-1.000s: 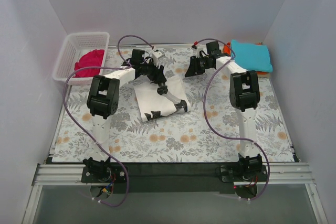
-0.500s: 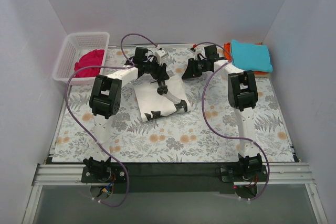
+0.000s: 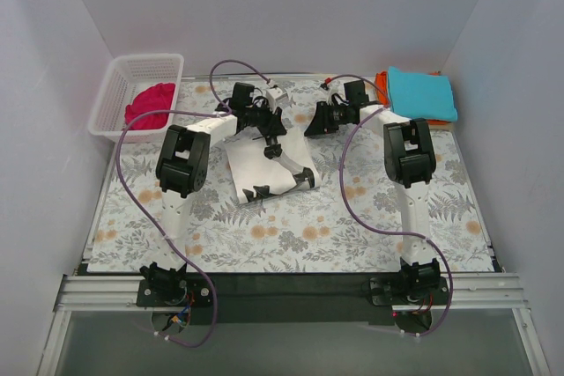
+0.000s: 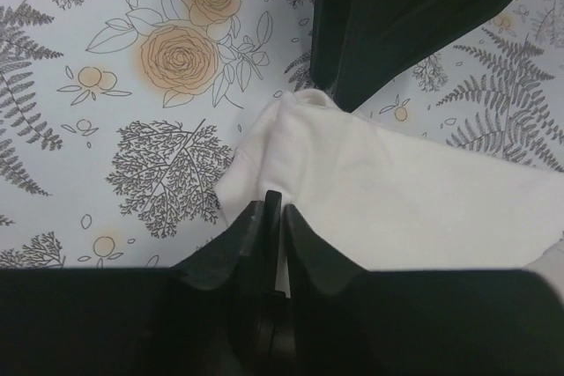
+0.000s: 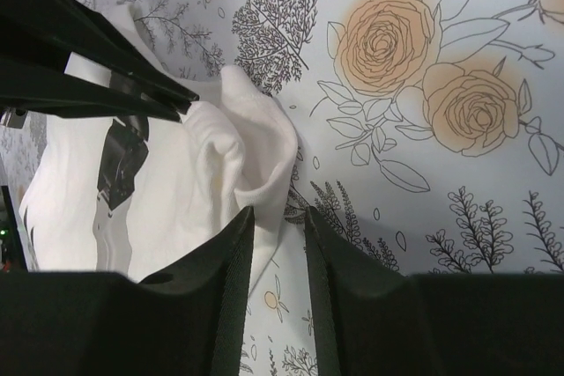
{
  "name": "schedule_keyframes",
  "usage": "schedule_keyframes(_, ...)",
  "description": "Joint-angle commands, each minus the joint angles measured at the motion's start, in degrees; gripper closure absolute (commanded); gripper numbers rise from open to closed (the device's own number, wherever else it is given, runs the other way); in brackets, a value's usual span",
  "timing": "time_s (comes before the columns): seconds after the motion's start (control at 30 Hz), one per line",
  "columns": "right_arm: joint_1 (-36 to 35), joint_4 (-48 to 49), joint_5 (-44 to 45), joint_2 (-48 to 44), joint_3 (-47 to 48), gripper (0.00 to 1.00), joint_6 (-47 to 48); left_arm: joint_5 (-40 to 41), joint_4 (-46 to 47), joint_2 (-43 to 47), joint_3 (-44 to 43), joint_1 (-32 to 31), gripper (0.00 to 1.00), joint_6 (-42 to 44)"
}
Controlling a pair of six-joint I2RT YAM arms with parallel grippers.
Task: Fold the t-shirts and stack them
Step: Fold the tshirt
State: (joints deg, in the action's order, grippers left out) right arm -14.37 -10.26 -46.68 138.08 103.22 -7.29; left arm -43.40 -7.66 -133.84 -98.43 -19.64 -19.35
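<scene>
Off-white shirt (image 3: 267, 167) lies mid-table on the floral cover (image 3: 352, 226). Left gripper (image 4: 274, 209), fingers nearly closed, pinches its far edge; right gripper (image 5: 275, 222), fingers narrow, is open by a raised corner. Bare cover surrounds the shirt.

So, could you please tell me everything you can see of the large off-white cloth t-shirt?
The large off-white cloth t-shirt lies partly folded in a rough rectangle on the floral table covering, mid-table. It looks soft and matte, with black printed marks on top. The left gripper is shut on one far corner; the right gripper is open by a bunched fold at the other. Neither corner looks lifted far.
</scene>
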Motion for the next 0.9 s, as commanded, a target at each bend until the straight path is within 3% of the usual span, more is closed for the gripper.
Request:
schedule_keyframes(0.0, 0.0, 0.6, -0.3, -3.3, -1.4, 0.69, -0.5, -1.9, 0.6, 1.8, -1.7, -0.2, 0.90, 0.2)
schedule_keyframes(0.13, -0.1, 0.9, 0.4, -1.2, 0.3, 0.75, -1.2, -2.5, 1.5, 2.7, -1.4, -0.2, 1.00, -0.2)
schedule_keyframes(0.57, -1.5, 0.9, 1.9, 1.2, 1.0, 0.83, -1.1, -4.7, 2.8, 5.7, -2.0, -1.8, 1.00, 0.5)
schedule_keyframes(0.87, -1.4, 0.9, 1.9, -0.2, -0.5, 0.88, 0.0, -1.9, 3.0, 2.0, -4.4, -2.2, 1.00, 2.0)
